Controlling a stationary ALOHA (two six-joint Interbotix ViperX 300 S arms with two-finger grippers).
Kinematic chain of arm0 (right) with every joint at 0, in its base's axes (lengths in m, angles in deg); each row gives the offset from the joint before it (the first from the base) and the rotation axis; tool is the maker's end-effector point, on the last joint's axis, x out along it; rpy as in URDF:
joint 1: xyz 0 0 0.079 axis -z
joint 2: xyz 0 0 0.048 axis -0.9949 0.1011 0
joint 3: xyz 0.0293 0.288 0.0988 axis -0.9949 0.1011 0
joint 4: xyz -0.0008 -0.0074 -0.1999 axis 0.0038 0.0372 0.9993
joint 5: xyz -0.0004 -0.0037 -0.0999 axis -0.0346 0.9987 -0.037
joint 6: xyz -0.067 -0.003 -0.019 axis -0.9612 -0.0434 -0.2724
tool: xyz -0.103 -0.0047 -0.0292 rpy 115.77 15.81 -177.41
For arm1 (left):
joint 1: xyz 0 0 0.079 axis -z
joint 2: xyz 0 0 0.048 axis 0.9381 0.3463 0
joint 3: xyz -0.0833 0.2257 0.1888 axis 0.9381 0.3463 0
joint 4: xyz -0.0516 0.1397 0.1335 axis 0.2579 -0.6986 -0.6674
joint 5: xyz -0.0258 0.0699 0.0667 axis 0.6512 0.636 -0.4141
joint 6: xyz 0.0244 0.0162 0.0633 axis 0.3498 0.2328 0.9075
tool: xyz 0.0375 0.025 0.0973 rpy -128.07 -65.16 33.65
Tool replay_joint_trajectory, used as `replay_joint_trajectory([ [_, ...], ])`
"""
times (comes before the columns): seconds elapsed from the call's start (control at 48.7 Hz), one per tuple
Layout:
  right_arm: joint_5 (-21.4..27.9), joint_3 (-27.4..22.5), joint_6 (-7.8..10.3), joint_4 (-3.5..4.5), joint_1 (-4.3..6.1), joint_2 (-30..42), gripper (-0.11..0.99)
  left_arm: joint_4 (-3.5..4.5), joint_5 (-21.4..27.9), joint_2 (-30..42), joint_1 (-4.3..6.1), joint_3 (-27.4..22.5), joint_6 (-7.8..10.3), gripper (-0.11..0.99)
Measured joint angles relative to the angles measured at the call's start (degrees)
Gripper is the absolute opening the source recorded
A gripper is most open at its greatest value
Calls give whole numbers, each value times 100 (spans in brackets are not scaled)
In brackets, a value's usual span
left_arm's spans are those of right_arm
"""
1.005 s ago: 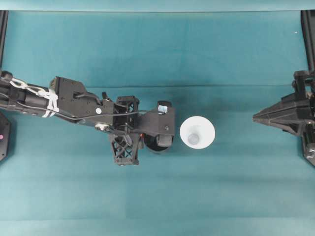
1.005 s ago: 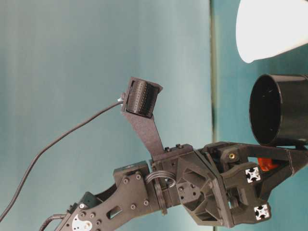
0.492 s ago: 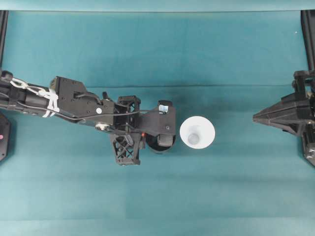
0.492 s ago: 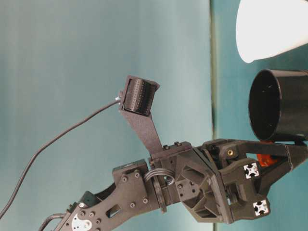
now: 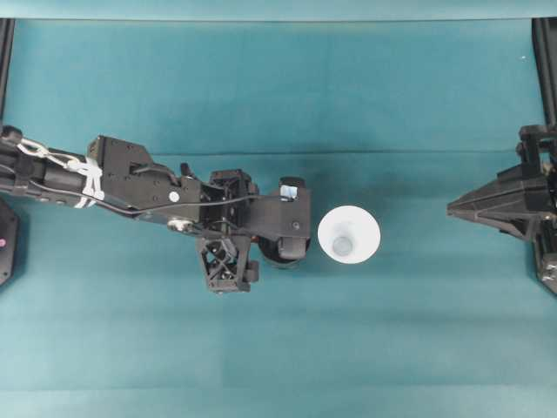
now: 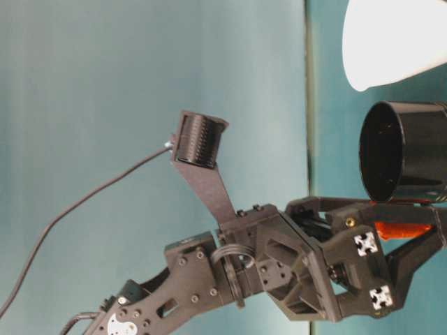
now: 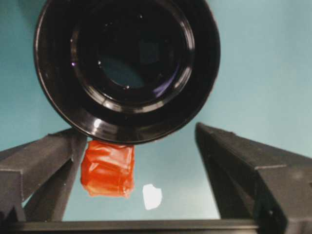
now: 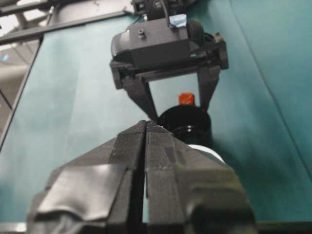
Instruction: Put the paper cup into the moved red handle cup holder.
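1. The paper cup (image 5: 348,235) is a smooth matte white cone shape standing upright on the teal cloth table (image 5: 348,87), wide round rim up, small greyish base down, near the middle of the overhead view
2. Just beside it, on the left arm's side, stands the red handle cup holder (image 7: 127,63): a glossy black round cylinder with ringed steps inside, open mouth up, apart from the cup
3. A small, wrinkled orange-red tab (image 7: 108,168) sticks out from the holder's rim toward the left gripper
4. The left gripper (image 7: 141,161) has its angular matte black fingers spread wide, one on each side of the tab, gripping nothing
5. The right gripper (image 8: 146,127) sits well apart at the table's right edge, its wedge-shaped fingers pressed together, empty
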Motion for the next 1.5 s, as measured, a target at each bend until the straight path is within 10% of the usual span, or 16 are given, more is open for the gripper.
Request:
replay_joint_trajectory([
  [0.698, 237, 0, 9, 0, 18, 9, -10, -9, 1151, -2619, 62, 598, 352, 96],
  [1.149, 2101, -1204, 70, -9, 387, 1257, -6, 0, 967, -3190, 97, 1063, 316, 96],
  [1.313, 2619, -1784, 79, -9, 554, 2083, 12, -9, 826, -3261, 105, 1134, 308, 96],
  [1.498, 3217, -2215, 79, -26, 571, 2830, 63, -9, 809, -3313, 97, 1178, 308, 96],
])
